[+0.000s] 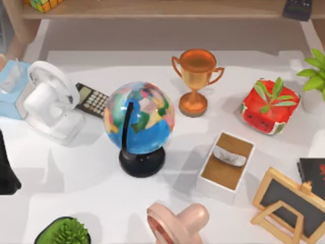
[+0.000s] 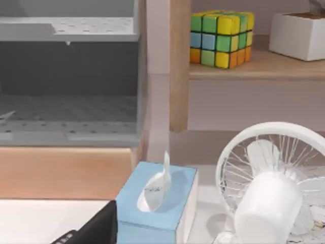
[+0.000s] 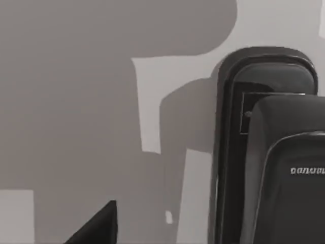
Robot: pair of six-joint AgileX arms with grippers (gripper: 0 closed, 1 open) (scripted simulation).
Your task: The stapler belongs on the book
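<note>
Across the white table, backed by a wooden shelf at 12 o'clock, clutter rings a central globe: a fan at 9 o'clock, a blackboard easel at 4. Just beyond the easel lies the book, its visible cover bare, so the placing looks undone. The stapler rests on a pale surface beside the right gripper. The left gripper idles at 9 o'clock. Whether either grips anything, I cannot tell.

black stapler close up over a pale surface

the stapler stood large at one side, faint lettering on its top, shadows lay across the white table, and a dark finger tip showed at the edge.
</note>
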